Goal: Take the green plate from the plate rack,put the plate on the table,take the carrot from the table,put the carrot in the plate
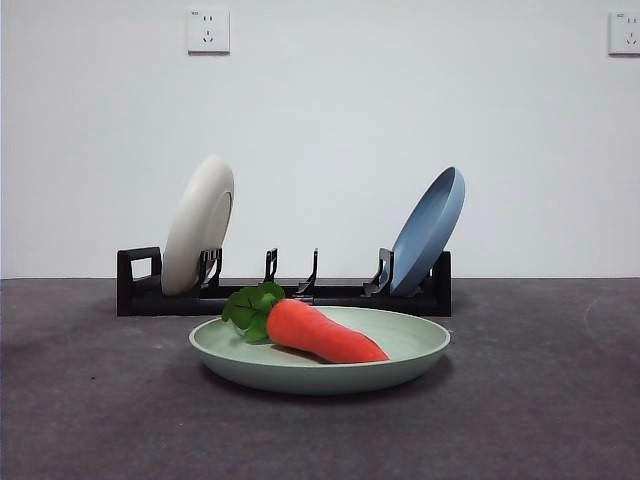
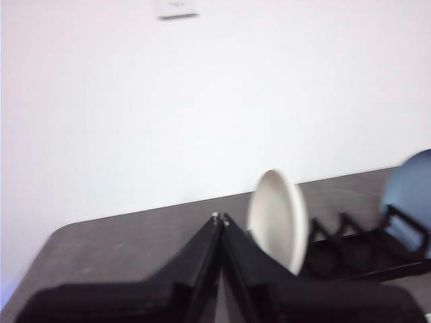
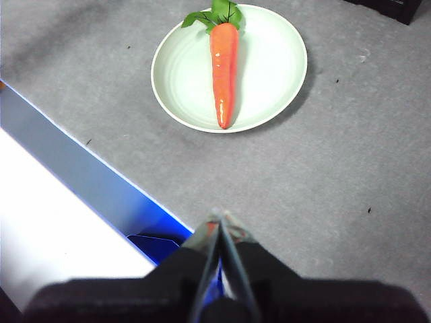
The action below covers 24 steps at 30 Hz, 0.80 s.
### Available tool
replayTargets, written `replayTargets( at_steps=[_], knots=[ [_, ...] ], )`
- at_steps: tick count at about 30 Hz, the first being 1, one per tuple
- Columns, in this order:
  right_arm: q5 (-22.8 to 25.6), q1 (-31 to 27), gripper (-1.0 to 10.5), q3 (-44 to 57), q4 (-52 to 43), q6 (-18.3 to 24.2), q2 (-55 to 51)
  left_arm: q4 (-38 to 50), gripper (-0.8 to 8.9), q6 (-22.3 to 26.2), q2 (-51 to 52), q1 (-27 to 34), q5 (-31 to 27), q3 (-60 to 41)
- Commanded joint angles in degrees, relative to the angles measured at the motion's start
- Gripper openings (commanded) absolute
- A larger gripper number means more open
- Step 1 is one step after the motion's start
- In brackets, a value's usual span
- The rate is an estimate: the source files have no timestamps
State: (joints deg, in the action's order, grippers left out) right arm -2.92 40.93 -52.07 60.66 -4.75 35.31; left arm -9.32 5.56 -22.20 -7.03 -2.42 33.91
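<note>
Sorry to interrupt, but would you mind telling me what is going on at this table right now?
Nothing is being handled at this moment. The green plate lies flat on the table in front of the plate rack, and the carrot lies in it, leaves over the rim. A cream-white plate and a blue plate lean in the rack. The left gripper is shut well away from the rack, and the right gripper is shut above the table, away from the plate.
</note>
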Motion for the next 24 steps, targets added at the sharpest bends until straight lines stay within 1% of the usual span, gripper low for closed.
replayTargets(
  at_steps=[1, 5, 8, 10, 20, 24],
  knots=[
    [0.1, 0.1, 0.0, 0.3, -0.1, -0.5, -0.1, 1.9, -0.04, 0.4, 4.7, 3.0, 2.3, -8.4],
    [0.1, 0.1, 0.0, 0.3, -0.1, -0.5, -0.1, 2.0, -0.04, 0.2, 11.6, 6.7, 5.1, -17.0],
    [0.1, 0.1, 0.0, 0.3, -0.1, -0.5, -0.1, 2.0, -0.04, -0.4, 15.1, 8.6, 7.3, -21.5],
    [0.1, 0.1, 0.0, 0.3, -0.1, -0.5, -0.1, 2.0, -0.04, -1.3, 16.7, 9.4, 7.4, -23.8],
    [0.1, 0.1, 0.0, 0.3, -0.1, -0.5, -0.1, 2.0, -0.04, -1.6, 19.4, 10.5, 7.5, -31.1],
    [0.1, 0.1, 0.0, 0.3, -0.1, -0.5, -0.1, 2.0, -0.04, -3.3, 19.4, 10.5, 7.5, -33.2]
  ],
)
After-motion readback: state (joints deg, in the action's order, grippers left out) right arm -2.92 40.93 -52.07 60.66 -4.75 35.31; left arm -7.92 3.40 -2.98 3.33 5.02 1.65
